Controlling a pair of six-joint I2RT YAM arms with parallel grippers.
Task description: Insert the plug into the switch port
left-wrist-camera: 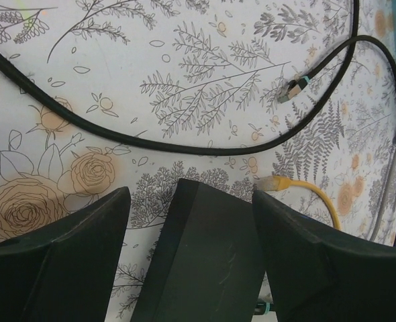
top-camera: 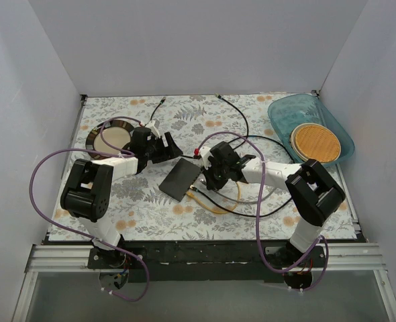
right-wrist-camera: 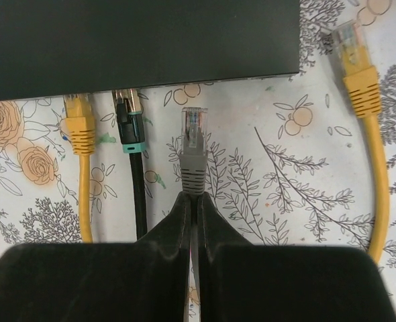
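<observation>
"The fingers [right-wrist-camera: 173, 231] of the right gripper [right-wrist-camera: 192, 200] are pressed together. They're pinching the grey plug [right-wrist-camera: 193, 134] by the tail of its boot. Its tip points at the switch [right-wrist-camera: 144, 40], just short of the edge and not touching."

"And where's the switch?"

"On the flowered table [top-camera: 252, 107], between the two arms. The left gripper [left-wrist-camera: 191, 201] straddles it with its fingers [left-wrist-camera: 70, 261] spread, and there's a gap on one side at least. I'd say nothing clamps it."

"So a push from the plug could shove it away instead of seating."

"That's my worry. The grip also sits far back, so the plug could swivel on contact. From the right wrist the sockets are hidden under the switch's edge, so I can't tell if it faces a free one."

"What's beside it?"

"A yellow plug [right-wrist-camera: 79, 124] and a black plug [right-wrist-camera: 129, 121] with a teal boot, both reaching the edge. The right wrist shows them up close, and from above they show beside the gripper. Only the left wrist shows that gap at the fingers."

"Farther off?"

"A loose yellow plug [right-wrist-camera: 356, 64] lies to one side. The view from above adds a dark-rimmed plate [top-camera: 94, 134] on the left and a blue tray [top-camera: 278, 111] at the far right."
</observation>
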